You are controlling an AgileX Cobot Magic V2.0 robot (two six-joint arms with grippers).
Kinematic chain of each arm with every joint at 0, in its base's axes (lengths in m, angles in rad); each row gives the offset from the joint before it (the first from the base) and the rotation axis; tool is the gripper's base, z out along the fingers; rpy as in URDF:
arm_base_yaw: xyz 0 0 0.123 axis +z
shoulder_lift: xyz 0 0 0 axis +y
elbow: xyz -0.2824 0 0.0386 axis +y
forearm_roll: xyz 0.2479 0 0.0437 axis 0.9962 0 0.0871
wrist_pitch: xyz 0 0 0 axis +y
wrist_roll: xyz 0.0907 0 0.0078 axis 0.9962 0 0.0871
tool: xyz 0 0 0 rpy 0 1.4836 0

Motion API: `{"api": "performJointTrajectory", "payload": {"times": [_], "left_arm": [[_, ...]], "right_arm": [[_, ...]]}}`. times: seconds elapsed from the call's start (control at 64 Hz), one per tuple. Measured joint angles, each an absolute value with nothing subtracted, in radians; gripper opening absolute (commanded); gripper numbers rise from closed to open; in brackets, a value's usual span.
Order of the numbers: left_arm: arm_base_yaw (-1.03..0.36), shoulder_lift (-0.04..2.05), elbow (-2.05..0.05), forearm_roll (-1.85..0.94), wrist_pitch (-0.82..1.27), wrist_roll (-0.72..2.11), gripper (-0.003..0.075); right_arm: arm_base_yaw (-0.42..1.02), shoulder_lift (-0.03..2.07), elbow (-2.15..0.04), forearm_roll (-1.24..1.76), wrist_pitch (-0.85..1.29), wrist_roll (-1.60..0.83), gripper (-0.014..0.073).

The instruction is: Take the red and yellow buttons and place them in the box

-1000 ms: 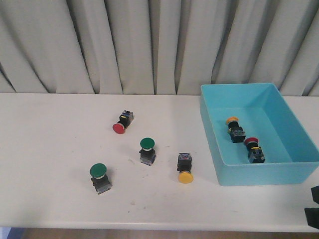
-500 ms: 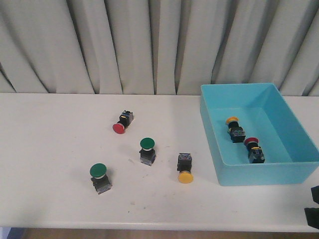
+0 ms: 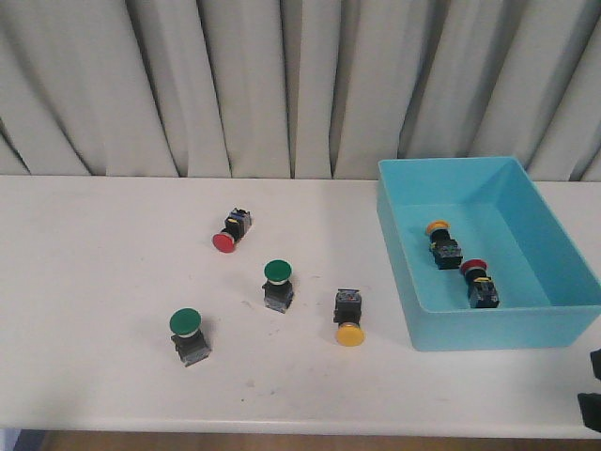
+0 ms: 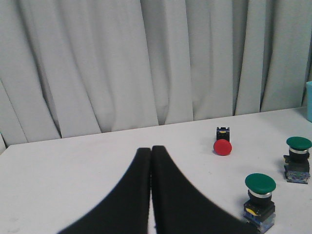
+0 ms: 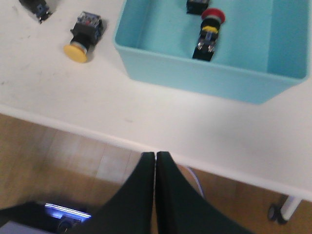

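A red button (image 3: 225,241) lies on its side at the table's middle, also in the left wrist view (image 4: 223,146). A yellow button (image 3: 348,329) lies left of the light-blue box (image 3: 488,329). Inside the box lie another yellow button (image 3: 439,228) and another red button (image 3: 474,269). My left gripper (image 4: 150,148) is shut and empty, high over the table, well short of the red button. My right gripper (image 5: 155,154) is shut and empty, hanging past the table's front edge over the floor, near the box (image 5: 204,80) and the yellow button (image 5: 78,52).
Two green buttons (image 3: 277,274) (image 3: 186,324) stand upright, one between the red and yellow ones, the other to the front left of the red one. A grey curtain (image 3: 282,85) hangs behind the table. A dark part of the right arm (image 3: 593,409) shows at the front view's lower right corner.
The dark part of the right arm at the front view's lower right corner has slid slightly further out of frame. Buttons and box have not moved.
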State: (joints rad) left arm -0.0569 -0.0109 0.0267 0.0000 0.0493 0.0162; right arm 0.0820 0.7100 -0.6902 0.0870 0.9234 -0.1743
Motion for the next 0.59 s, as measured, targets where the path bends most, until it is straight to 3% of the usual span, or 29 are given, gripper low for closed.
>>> {"api": "performJointTrajectory", "payload": {"times": [0.141,0.391,0.594], "left_arm": [[-0.057,-0.011,0.027,0.0,0.049,0.016,-0.0006],[-0.057,-0.011,0.027,0.0,0.049,0.016,-0.0006],[-0.057,-0.011,0.027,0.0,0.049,0.016,-0.0006]], "right_arm": [[0.082,0.581,-0.609,0.065,0.692,-0.174,-0.0006],[0.076,0.25,-0.224,0.065,0.173,-0.174,-0.0006],[0.032,0.037,0.017,0.066,0.022,-0.159,-0.0006]]}}
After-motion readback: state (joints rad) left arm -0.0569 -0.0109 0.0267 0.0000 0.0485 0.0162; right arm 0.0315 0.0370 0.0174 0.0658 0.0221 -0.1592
